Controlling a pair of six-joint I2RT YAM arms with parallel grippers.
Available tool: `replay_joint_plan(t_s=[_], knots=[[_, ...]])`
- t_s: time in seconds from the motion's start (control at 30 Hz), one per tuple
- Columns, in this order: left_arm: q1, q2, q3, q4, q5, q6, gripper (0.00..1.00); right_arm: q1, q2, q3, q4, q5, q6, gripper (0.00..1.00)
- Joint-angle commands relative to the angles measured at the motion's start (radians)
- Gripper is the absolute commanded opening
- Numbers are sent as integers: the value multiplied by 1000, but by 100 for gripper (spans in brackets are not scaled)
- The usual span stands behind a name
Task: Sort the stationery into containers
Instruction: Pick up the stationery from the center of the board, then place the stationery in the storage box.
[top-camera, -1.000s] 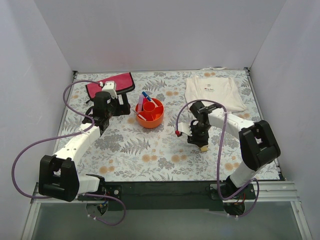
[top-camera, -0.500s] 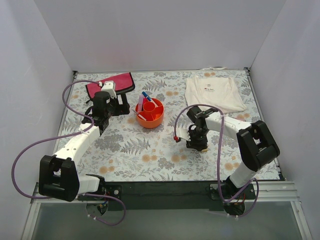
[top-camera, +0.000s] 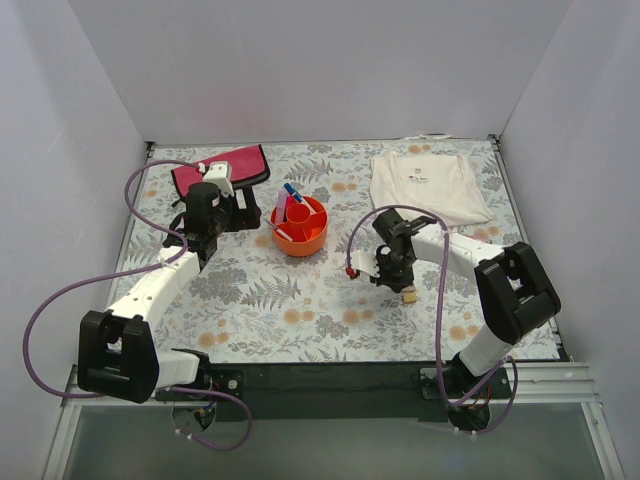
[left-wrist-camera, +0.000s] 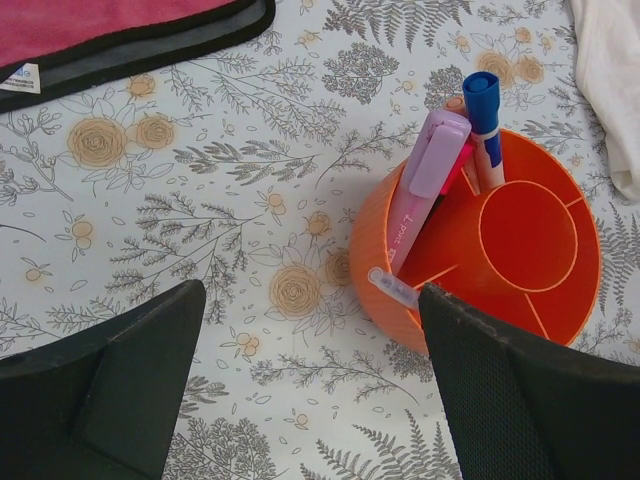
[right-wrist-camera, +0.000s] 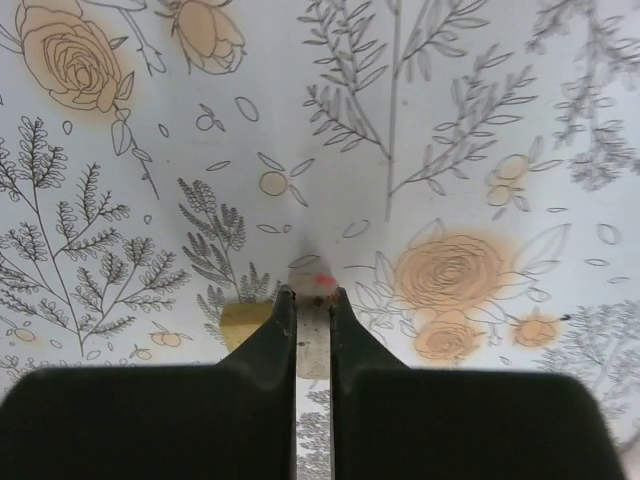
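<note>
- Right gripper (right-wrist-camera: 313, 296): jaws almost shut, clamped on a small whitish object, right of centre on the floral table (top-camera: 290, 305).
- Small tan block (right-wrist-camera: 245, 323): lying on the table just beside the right fingertips.
- Orange tub (left-wrist-camera: 372, 255): far centre, holding a lilac highlighter (left-wrist-camera: 425, 185) and a blue-capped marker (left-wrist-camera: 484, 112).
- Left gripper (left-wrist-camera: 310, 300): jaws wide apart, empty, left of the tub.

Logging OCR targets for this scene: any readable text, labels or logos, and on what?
No text can be quoted in full.
On the lilac highlighter: dark print down the barrel, starting with something like "T"; the rest is unreadable.
On the pink mat: a white tag at its edge with a blue mark, too small to read.
On the white cloth: small dark print, too small to read.
</note>
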Motion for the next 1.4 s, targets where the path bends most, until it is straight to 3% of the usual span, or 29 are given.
replay_joint_plan(t_s=[0.0, 0.3, 0.53, 0.7, 1.37], knots=[[12, -18, 4, 18, 1, 8, 86, 4, -36, 204, -21, -35, 49, 1], [26, -15, 3, 17, -5, -3, 86, 1, 17, 648, -15, -272, 282, 1], [27, -16, 17, -3, -7, -7, 86, 1, 167, 810, 60, -452, 480, 1], [27, -24, 15, -12, -11, -9, 86, 3, 278, 887, 84, -552, 546, 1], [58, 3, 30, -31, -7, 5, 86, 38, 430, 983, 142, -621, 595, 1]])
